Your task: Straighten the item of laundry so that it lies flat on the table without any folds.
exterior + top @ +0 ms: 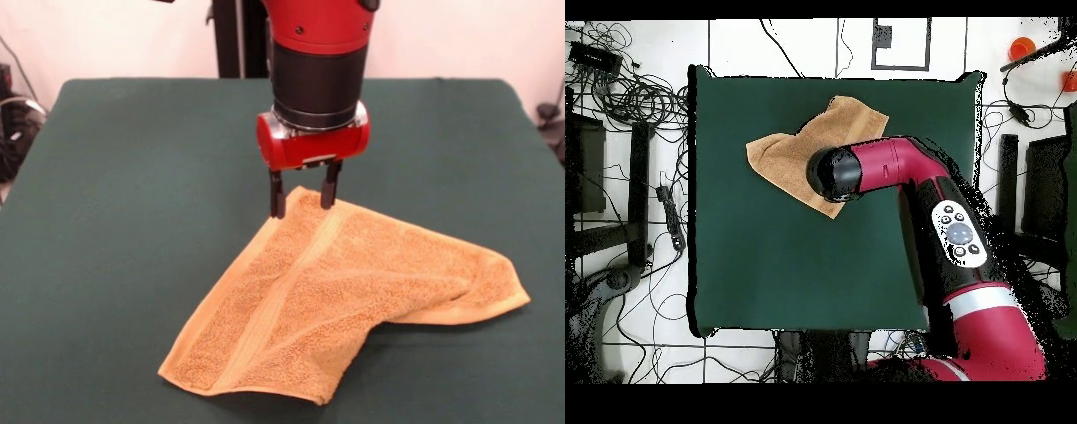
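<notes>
The overhead view hides much: the red and black arm [915, 180] lies across the near corner of the towel, and its dark round wrist covers the jaws entirely, so only the front view shows them. There the arm is cut off at the top edge.

One golden-orange terry-cloth towel [353, 291] lies crumpled near the middle of the large dark green felt-covered desk [132, 177]. One paler woven band runs diagonally up it toward the peak; a second pale band shows along the folded edge at the right. One flap is doubled over the rest, so what is beneath it cannot be seen. No tag can be made out.

One gripper [305, 196], with a red body and two short black fingers [277, 200], stands upright over the towel's far corner. The jaws are parted a modest way, straddling the raised tip of the cloth, one finger either side. Whether the fingertips actually touch the cloth is hard to tell; they are not closed upon it.
</notes>
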